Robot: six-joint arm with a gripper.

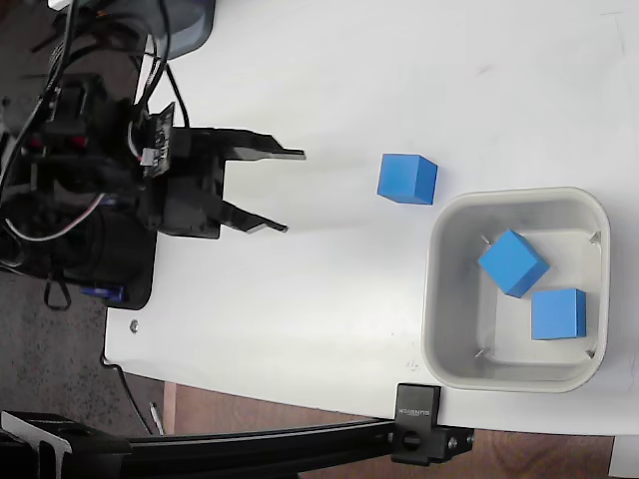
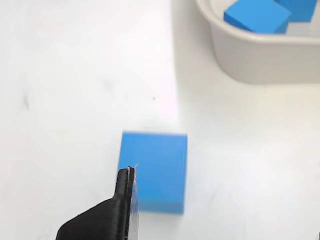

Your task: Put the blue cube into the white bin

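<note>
The white work table (image 1: 329,90) carries everything. In the fixed view, the black two-finger gripper (image 1: 287,191) hangs at the table's left edge, its fingers spread apart and holding nothing. The off-white squarish plastic bin (image 1: 439,299) with a thick rolled rim sits near the table's lower right corner, and two bright-blue solid cubes (image 1: 512,262) (image 1: 558,313) lie inside it. A third bright-blue cube (image 1: 407,179) (image 2: 153,170) rests on the table just outside the bin's upper left corner, apart from the gripper.
</note>
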